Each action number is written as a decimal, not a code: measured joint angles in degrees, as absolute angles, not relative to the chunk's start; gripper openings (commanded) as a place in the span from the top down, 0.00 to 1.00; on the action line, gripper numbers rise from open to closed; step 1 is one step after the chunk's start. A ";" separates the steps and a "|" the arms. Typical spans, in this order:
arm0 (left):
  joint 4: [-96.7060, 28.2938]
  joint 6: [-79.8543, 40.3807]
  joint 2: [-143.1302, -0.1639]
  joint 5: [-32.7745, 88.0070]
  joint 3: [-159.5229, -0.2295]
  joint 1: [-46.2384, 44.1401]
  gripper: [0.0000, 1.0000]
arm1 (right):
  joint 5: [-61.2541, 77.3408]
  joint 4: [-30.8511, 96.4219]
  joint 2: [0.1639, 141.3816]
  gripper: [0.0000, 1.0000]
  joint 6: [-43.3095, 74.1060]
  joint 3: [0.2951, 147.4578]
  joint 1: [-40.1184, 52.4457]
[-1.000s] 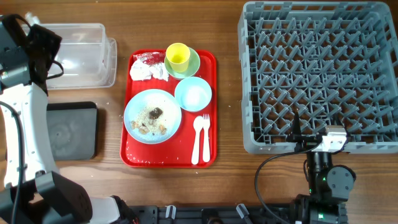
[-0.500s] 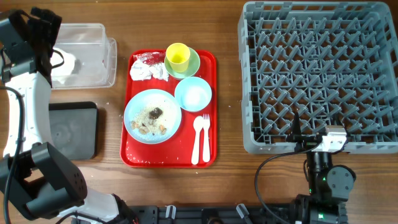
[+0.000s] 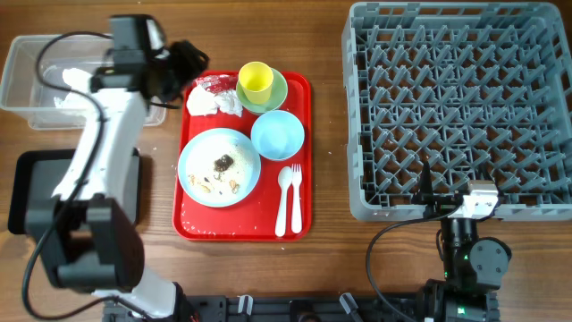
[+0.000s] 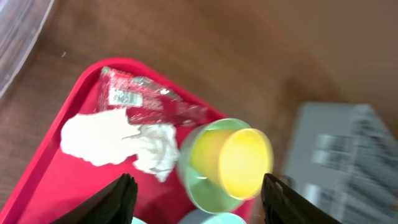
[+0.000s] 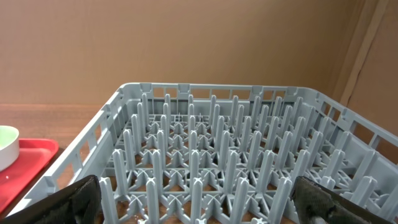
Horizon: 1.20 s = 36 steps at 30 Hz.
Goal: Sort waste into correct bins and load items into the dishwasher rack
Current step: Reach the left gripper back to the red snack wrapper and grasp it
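Hovering above the far left corner of the red tray (image 3: pixel 192 224), the left gripper (image 4: pixel 198 180) is holding its fingers (image 4: pixel 118 199) apart, with nothing clamped between them. Directly under this gripper, toward its left finger, a crumpled white napkin (image 4: pixel 118 140) is lying on the tray. The small red wrapper (image 4: pixel 146 99) is lying just beyond the napkin, touching it. Toward the right finger, the yellow cup (image 4: pixel 239 158) is standing inside the pale green small bowl (image 4: pixel 208 200).

Further along the tray from the left gripper, the light blue bowl (image 3: pixel 277 136) is sitting just beside the green bowl. The light blue plate (image 3: pixel 188 161) is sitting next to it and is carrying brownish food scraps (image 3: pixel 222 163). The white spoon (image 3: pixel 284 201) and fork (image 3: pixel 296 192) are lying side by side at the tray corner most distant from the gripper.

Behind the left gripper, on its wrist side, the clear plastic tub (image 3: pixel 36 63) is resting on the wooden counter (image 3: pixel 331 179). The black tray (image 3: pixel 27 192) is lying further back, partly under the arm.

The right gripper (image 5: pixel 196 186) is holding its fingers wide apart and empty. The grey dishwasher rack (image 5: pixel 217 90) is standing immediately ahead of it, its upright pegs filling the right wrist view.
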<state>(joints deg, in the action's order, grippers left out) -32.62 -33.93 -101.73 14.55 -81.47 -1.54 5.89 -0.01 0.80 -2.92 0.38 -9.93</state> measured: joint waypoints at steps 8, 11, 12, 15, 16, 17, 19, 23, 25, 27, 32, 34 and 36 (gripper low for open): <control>-30.85 -42.06 -112.44 -0.27 -81.47 -6.68 0.47 | 5.89 -0.01 0.80 0.00 -2.92 0.38 -9.93; -30.83 -44.38 -115.52 -1.93 -81.47 -6.66 0.47 | 5.89 0.01 0.80 0.00 -2.92 0.40 -9.93; -30.85 -44.88 -116.44 -2.13 -81.47 -6.66 0.47 | 5.89 -0.01 0.80 0.00 -2.92 0.40 -9.93; -30.85 -45.80 -118.52 -2.35 -81.47 -6.66 0.51 | 5.89 -0.01 0.80 0.00 -2.92 0.38 -9.93; -30.83 -46.00 -118.72 -2.37 -81.47 -6.66 0.51 | 5.89 -0.01 0.80 0.00 -2.92 0.38 -9.93; -30.83 -46.24 -118.85 -2.39 -81.47 -6.66 0.56 | 5.89 -0.01 0.80 0.00 -2.92 0.40 -9.93; -30.83 -46.37 -118.96 -2.55 -81.47 -6.66 0.72 | 5.89 -0.01 0.80 0.00 -2.92 0.40 -9.93; -31.22 -46.57 -119.07 -2.31 -81.47 -6.66 0.96 | 5.89 -0.01 0.80 0.00 -2.92 0.38 -9.93; -32.60 -46.81 -119.07 -2.07 -81.47 -6.66 0.96 | 5.89 -0.01 0.80 0.00 -2.92 0.40 -9.93; -34.11 -46.85 -118.89 -1.63 -81.47 -6.66 0.96 | 5.89 -0.01 0.80 0.00 -2.92 0.40 -9.93; -39.55 -46.85 -111.13 0.32 -81.47 -6.66 0.96 | 5.89 -0.01 0.80 0.00 -2.92 0.38 -9.93; -40.58 -46.85 -106.15 0.23 -81.47 -6.66 0.96 | 5.91 -0.01 0.80 0.00 -2.92 0.38 -9.93; -40.97 -46.83 -99.74 -0.99 -81.47 -6.66 0.96 | 5.91 -0.01 0.80 0.00 -2.92 0.40 -9.93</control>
